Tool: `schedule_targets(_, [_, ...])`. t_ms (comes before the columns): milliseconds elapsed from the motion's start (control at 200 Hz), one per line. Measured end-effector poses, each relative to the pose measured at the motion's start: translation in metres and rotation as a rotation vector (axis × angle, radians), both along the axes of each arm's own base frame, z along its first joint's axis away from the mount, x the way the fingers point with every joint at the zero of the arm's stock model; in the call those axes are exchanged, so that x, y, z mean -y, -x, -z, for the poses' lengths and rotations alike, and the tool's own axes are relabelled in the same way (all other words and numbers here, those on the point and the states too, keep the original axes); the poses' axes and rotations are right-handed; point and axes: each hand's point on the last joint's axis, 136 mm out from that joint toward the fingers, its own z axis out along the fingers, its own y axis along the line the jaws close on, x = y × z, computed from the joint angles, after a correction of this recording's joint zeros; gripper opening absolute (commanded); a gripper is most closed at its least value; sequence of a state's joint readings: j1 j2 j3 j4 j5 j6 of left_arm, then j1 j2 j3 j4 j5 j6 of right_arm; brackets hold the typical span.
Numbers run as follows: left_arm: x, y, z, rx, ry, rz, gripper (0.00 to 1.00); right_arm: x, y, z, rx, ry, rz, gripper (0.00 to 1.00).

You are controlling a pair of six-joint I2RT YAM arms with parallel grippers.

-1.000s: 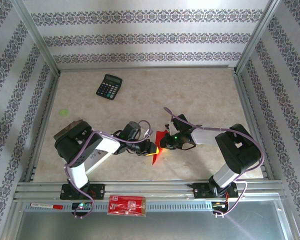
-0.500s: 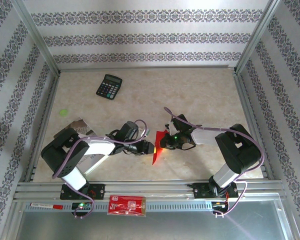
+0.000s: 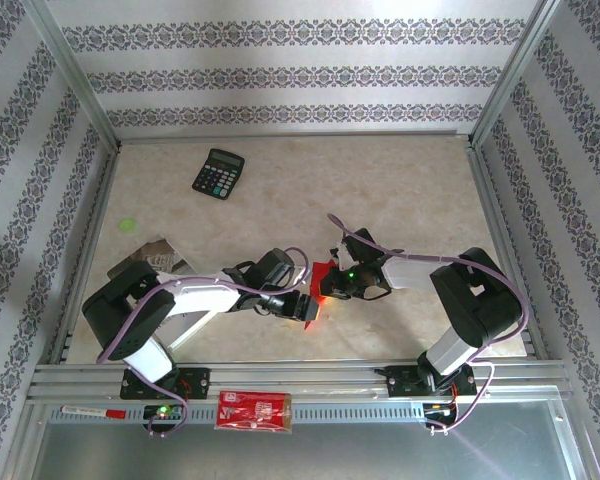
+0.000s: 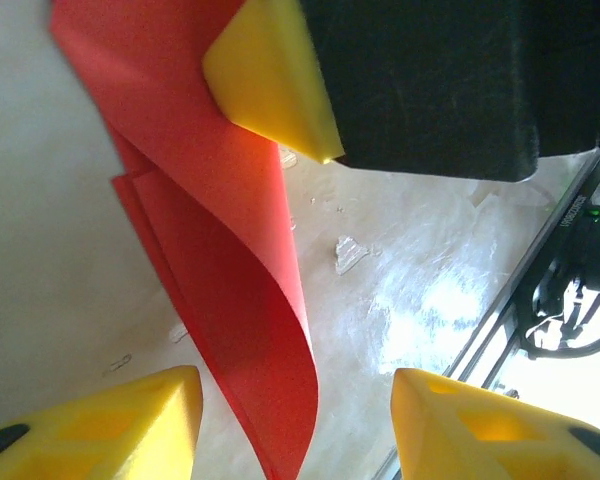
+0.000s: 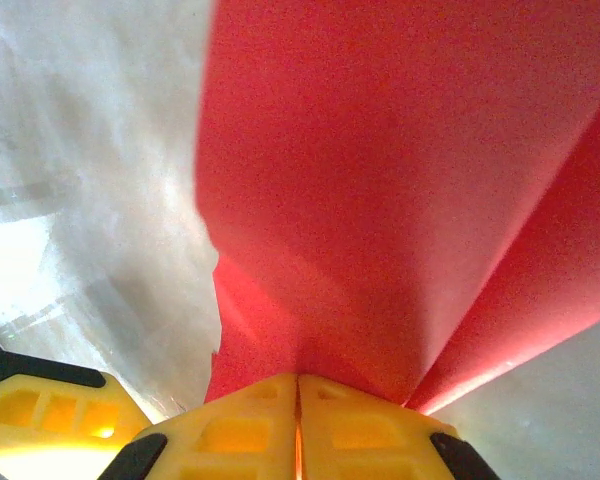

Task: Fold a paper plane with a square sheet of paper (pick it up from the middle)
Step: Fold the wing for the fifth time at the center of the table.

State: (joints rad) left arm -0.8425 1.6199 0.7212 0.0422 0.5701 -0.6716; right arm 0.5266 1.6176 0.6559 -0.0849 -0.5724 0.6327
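The left end effector (image 4: 295, 420) has just released. Its yellow fingers (image 4: 110, 420) now stand apart with the thin bright red sheet of paper (image 4: 210, 250) hanging unpinched between them, curled into layers just above the pale bench (image 3: 380, 190). The right end effector (image 5: 298, 385) stays clenched on the sheet's creased edge. The fold seems set, which likely frees the left arm to regrip.

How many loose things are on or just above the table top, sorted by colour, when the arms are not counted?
Red: 1, folded paper
Black: 1, calculator
White: 1, printed booklet
Green: 1, small round spot
Total: 4
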Motion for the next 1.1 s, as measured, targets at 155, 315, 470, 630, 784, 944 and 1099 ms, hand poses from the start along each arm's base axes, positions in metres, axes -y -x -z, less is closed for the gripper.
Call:
schedule_targets(155, [0.003,-0.003,0.006,-0.001,-0.04,0.008,0.52,0.0,0.0,0.0,0.001,0.002,0.001,0.09])
schedule_targets(315, [0.003,-0.004,0.011,-0.006,-0.071,0.007,0.46,0.0,-0.001,0.0,0.001,0.002,0.002,0.09])
schedule_targets(470, [0.001,-0.005,0.014,-0.004,-0.088,0.003,0.38,0.0,-0.001,0.0,0.001,0.002,0.002,0.09])
schedule_targets(630, [-0.001,-0.006,0.016,-0.006,-0.096,-0.003,0.31,0.0,0.0,0.0,-0.001,0.004,0.002,0.09])
schedule_targets(784, [-0.001,-0.006,0.018,-0.011,-0.099,-0.005,0.27,0.001,-0.001,-0.001,0.002,0.006,0.003,0.1])
schedule_targets(944, [-0.002,-0.007,0.019,-0.018,-0.103,-0.012,0.22,0.002,-0.001,-0.002,0.004,0.013,0.007,0.11])
schedule_targets(1099, [-0.002,-0.007,0.02,-0.023,-0.105,-0.015,0.19,0.003,0.0,-0.002,0.003,0.017,0.008,0.13])
